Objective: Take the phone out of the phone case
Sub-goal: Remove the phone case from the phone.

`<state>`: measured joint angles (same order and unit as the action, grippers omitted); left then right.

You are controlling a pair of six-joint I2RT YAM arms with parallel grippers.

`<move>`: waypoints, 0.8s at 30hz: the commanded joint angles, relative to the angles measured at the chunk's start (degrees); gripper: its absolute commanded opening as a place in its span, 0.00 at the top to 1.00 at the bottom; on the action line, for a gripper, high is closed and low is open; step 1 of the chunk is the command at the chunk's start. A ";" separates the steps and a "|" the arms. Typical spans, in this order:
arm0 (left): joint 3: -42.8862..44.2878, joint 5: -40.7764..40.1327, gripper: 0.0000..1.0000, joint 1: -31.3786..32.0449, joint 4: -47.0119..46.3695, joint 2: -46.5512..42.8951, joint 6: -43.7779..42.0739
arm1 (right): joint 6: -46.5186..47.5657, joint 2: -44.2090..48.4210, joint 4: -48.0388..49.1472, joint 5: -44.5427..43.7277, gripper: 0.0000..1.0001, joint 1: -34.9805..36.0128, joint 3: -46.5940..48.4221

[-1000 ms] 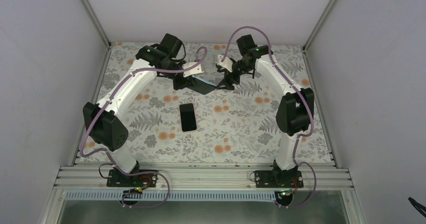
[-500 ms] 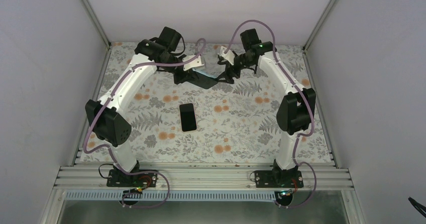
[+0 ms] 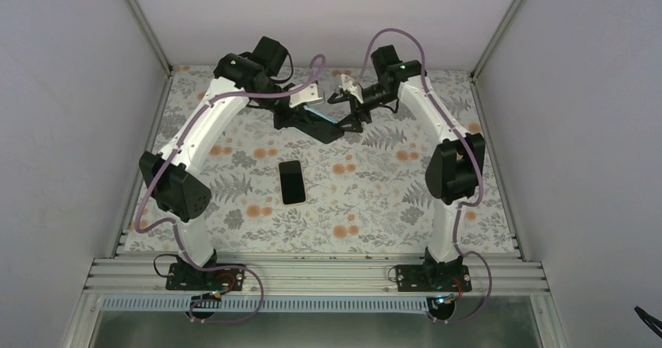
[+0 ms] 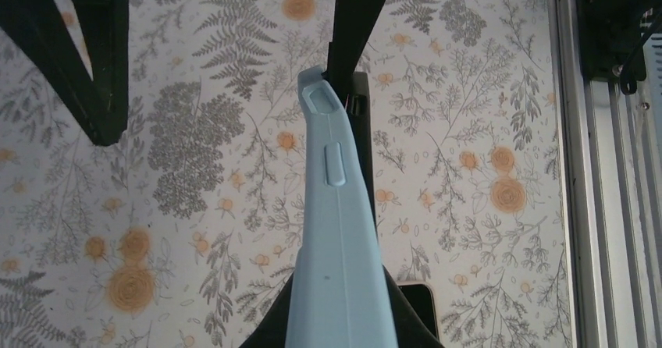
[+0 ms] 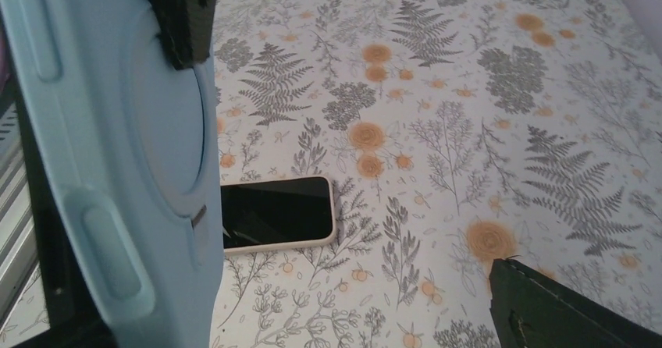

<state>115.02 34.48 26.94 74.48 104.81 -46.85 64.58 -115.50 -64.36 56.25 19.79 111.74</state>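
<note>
Top external: left gripper (image 3: 324,124) clamps the blue phone case (image 4: 336,239) far-centre, right gripper (image 3: 353,114) gapes just right, phone (image 3: 293,182) lies nearer, lengthwise near-to-far.

Right wrist view: phone case (image 5: 117,168) runs off top, left and bottom edges, hiding one end of the phone (image 5: 277,211). Left wrist view: only a phone corner shows, bottom edge.

A pale blue case (image 5: 117,168) fills the left side, and a black finger (image 5: 183,12) overlaps its top. Beside it, a phone (image 5: 273,211) lies screen-up on the flowered table (image 5: 468,129).
</note>
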 commanded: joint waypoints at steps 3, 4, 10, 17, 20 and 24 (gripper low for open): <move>3.80 -1.60 0.98 1.57 -24.44 3.46 5.56 | 0.85 -1.14 -9.34 16.87 0.07 11.41 2.33; 3.73 -2.82 0.98 1.87 -25.42 3.66 5.88 | 0.43 -1.22 -9.34 17.59 0.08 11.82 2.72; 1.16 -8.88 0.98 2.59 -31.50 3.28 7.30 | -3.82 -1.20 -9.39 23.85 0.33 13.80 5.60; 1.60 -11.12 0.97 2.50 -33.16 2.74 7.22 | -5.74 0.04 -9.23 23.96 0.97 14.75 5.38; 2.15 -11.83 0.93 2.35 -32.29 2.78 7.13 | -4.14 1.08 -9.27 23.27 0.97 14.72 3.39; 3.16 -12.55 0.74 2.20 -30.28 2.73 7.03 | -4.34 1.57 -9.21 22.85 0.97 13.45 2.87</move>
<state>114.56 23.68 28.23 71.70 105.16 -43.31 64.88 -118.80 -67.11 57.84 24.38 114.80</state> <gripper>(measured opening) 0.157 0.061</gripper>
